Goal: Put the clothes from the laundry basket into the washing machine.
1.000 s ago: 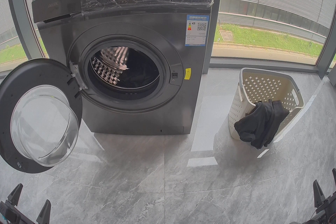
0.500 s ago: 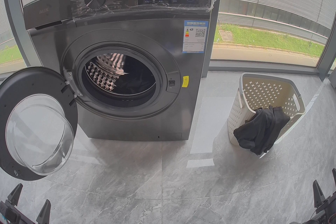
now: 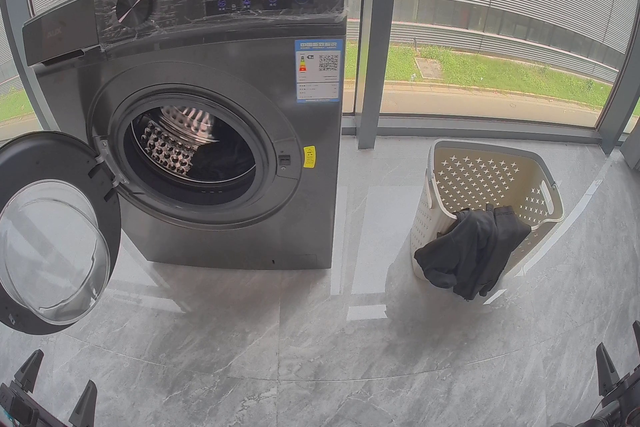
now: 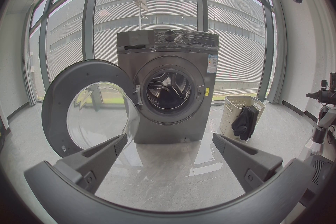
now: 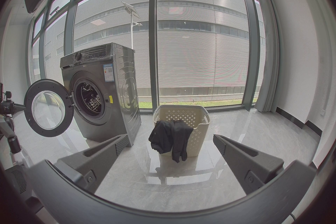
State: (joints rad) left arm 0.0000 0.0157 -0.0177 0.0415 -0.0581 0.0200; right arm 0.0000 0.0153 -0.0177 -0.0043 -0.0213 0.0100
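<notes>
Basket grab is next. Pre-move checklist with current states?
1. Door swung fully open: ok.
2. Drum mouth unblocked: ok.
3. Basket upright: ok.
4. Dark garment draped over the basket's front rim, exposed for a grasp: ok.
5. Right claw open and empty: ok. Left claw open and empty: ok.
6. More clothes deeper in the basket: cannot tell.
</notes>
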